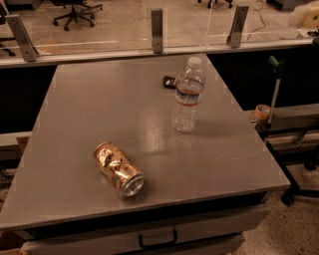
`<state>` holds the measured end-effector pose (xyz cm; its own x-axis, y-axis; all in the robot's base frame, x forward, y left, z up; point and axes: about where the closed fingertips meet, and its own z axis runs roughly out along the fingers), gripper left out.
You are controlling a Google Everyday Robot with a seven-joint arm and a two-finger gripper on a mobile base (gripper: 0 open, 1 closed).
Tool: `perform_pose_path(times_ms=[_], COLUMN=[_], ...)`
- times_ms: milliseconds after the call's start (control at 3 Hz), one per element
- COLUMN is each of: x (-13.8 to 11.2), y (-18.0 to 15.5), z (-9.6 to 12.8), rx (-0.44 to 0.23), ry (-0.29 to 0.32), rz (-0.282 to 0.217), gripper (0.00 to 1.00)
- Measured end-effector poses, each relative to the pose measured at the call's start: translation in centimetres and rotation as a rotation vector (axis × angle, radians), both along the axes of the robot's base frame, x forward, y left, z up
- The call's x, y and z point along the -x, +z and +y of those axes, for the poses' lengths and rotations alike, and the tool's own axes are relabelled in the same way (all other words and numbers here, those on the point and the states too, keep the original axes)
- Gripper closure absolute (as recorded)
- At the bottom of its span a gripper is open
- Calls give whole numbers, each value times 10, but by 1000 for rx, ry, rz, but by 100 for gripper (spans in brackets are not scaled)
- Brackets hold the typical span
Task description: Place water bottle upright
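You have the water bottle (188,94) standing near the worktop's (75,124) right edge, with the can (118,169) well apart. The pale shape at top right is probably the gripper (305,15); its grip I cannot tell.

Count on the table (75,99): 1 water bottle (188,94), 1 dented gold can (118,169), 1 small dark item (169,81) just behind the bottle. Off it: 3 metal posts (157,30) along the far edge, 1 tape roll (261,111) at right. 1 gripper (305,16), partly in view at the top right corner, well apart from the table.
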<state>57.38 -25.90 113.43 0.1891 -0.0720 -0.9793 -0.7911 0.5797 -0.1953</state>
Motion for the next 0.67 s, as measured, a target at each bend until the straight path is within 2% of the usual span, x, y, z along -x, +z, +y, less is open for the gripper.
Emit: perform_pose_path(times_ms=[333,667], x=[3,3], y=[28,26], z=[-13,-11], rx=[34,32], ry=[-70,-63], rz=[-38,-35], gripper=[0,0])
